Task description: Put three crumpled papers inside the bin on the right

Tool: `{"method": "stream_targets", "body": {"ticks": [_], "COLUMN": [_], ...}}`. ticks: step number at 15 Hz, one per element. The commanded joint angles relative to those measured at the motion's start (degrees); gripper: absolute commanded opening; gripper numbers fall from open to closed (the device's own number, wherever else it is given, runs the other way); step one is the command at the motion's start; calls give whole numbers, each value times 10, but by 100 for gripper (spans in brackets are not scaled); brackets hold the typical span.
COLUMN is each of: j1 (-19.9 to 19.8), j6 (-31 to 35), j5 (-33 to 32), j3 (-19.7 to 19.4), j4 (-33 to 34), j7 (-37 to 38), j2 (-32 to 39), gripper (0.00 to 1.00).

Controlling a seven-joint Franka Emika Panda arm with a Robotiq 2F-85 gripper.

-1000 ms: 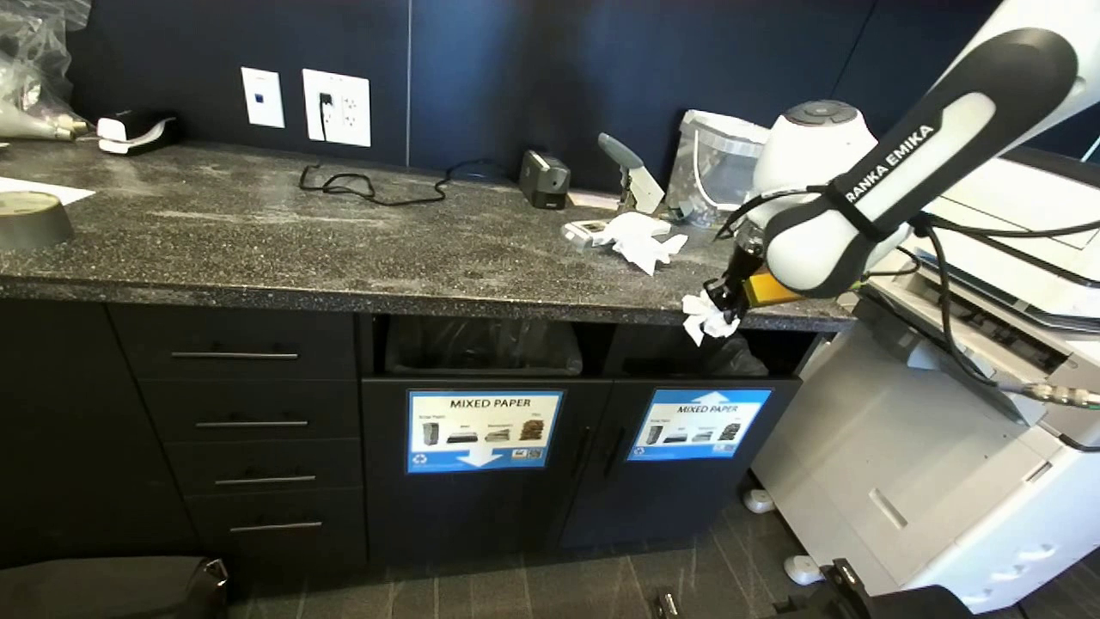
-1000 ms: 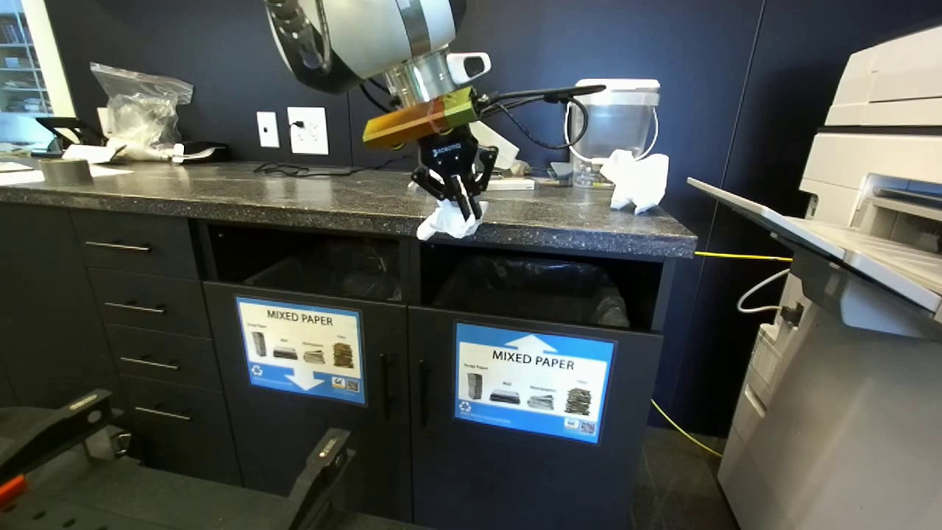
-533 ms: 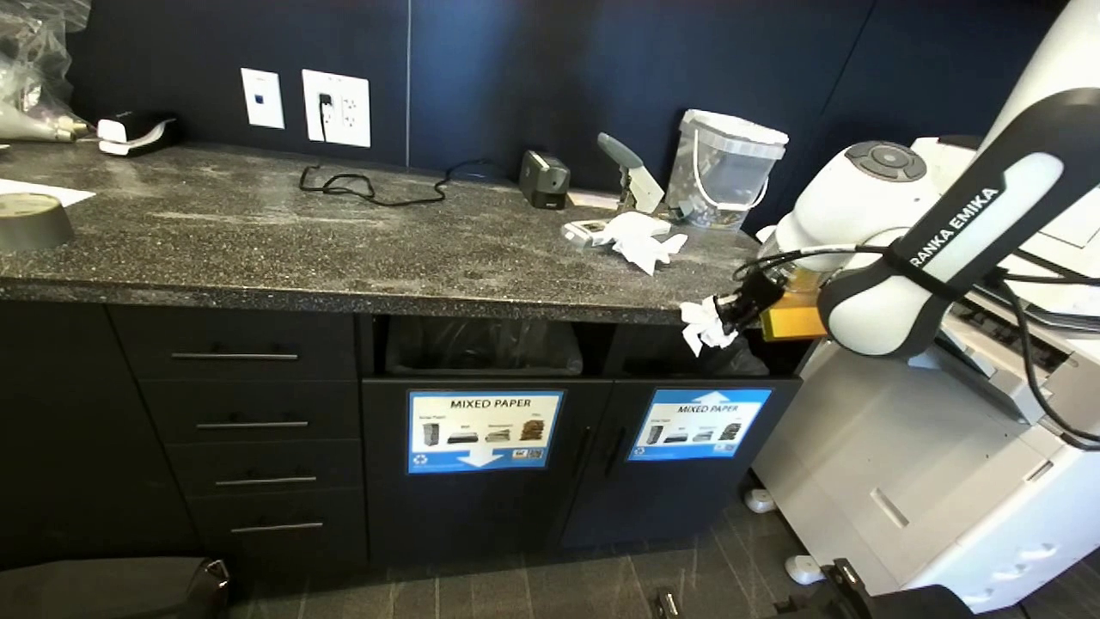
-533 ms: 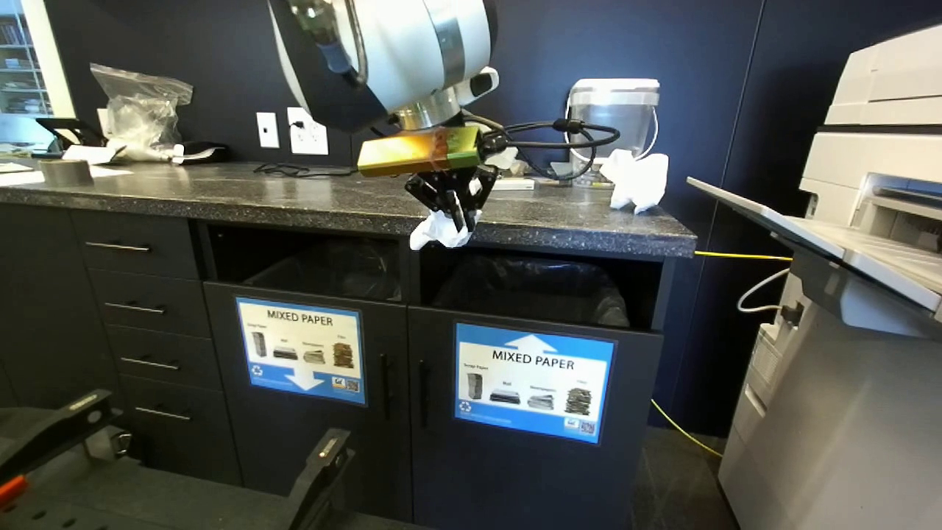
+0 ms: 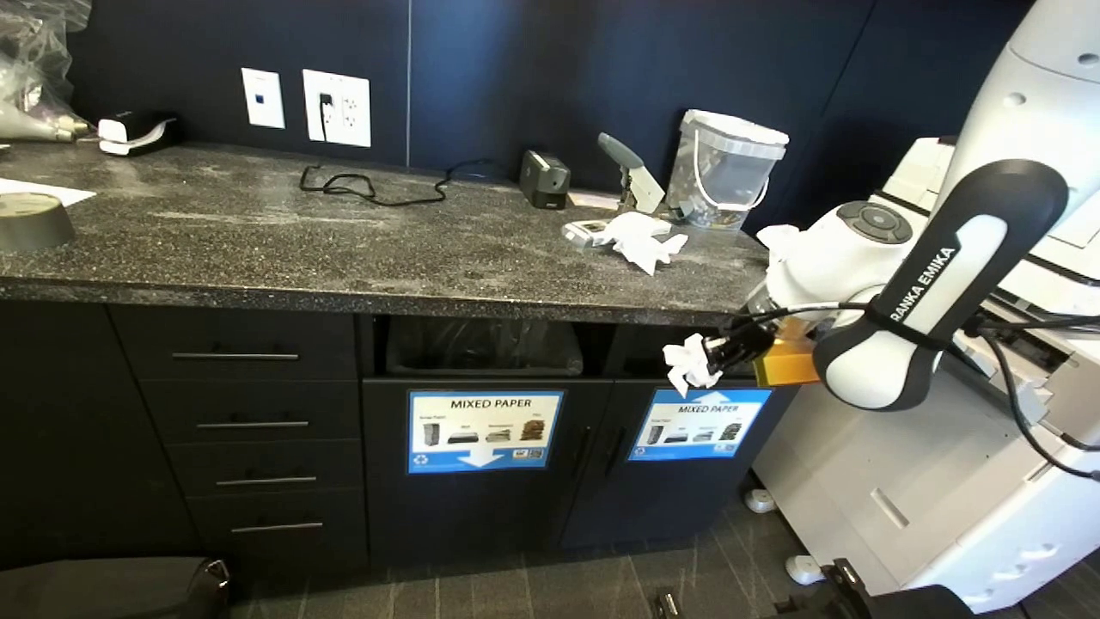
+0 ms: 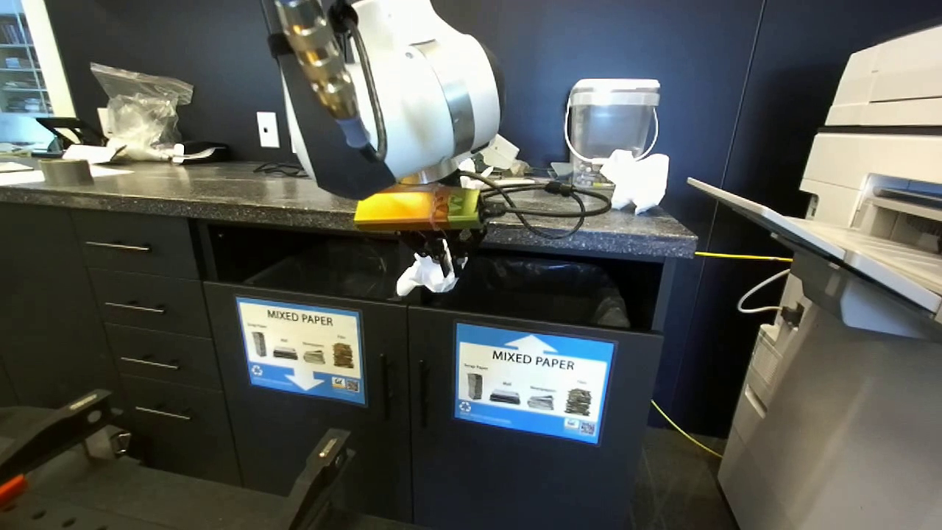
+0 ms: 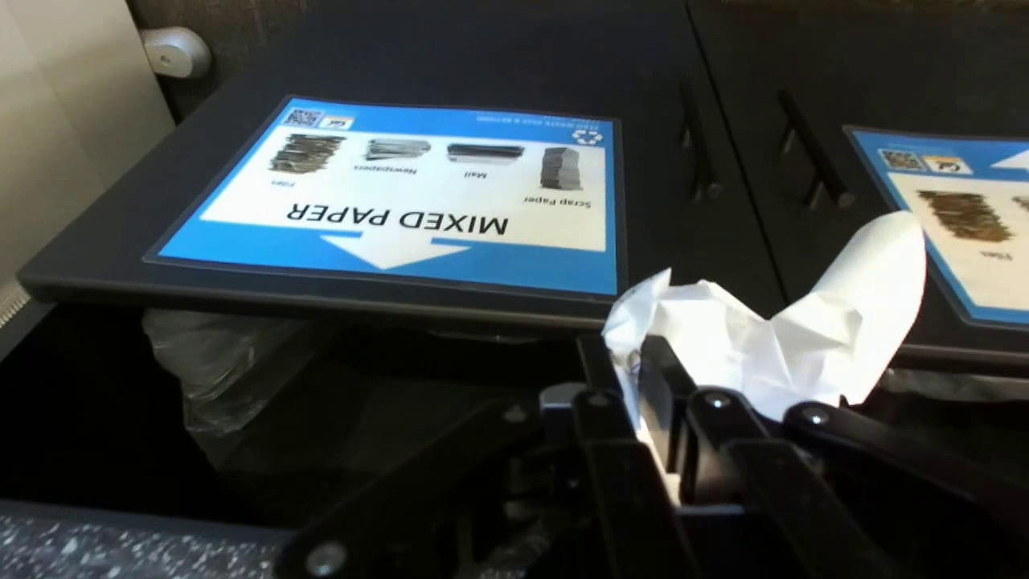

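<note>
One crumpled paper is pinched in my gripper, which is shut on it. The wad spreads to one side of the fingers in the wrist view. Both hang at slot height, before the left end of the slot of the right bin, whose blue sign has an upward arrow. From an exterior view the wad overlaps the door's top edge. A second crumpled paper lies on the counter near the stapler. The third crumpled paper sits by the counter's right end, partly behind the arm in an exterior view.
A like-signed bin adjoins on the left. The counter's front edge overhangs both slots. On the counter stand a clear pail, a stapler and a sharpener. A printer stands to the right.
My gripper, still shut on the crumpled paper, has come down from the counter's edge to the slot's height and shifted slightly left in an exterior view. The papers on the counter have stayed put.
</note>
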Motion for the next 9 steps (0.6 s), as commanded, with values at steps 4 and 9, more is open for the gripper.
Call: {"method": "stream_targets", "body": {"ticks": [4, 9], "j1": [79, 96], "j6": [103, 196], "j5": [104, 239], "j3": [-93, -105], "j4": [40, 52], "j7": [-23, -36], "j2": [81, 176], "gripper": [14, 14]}}
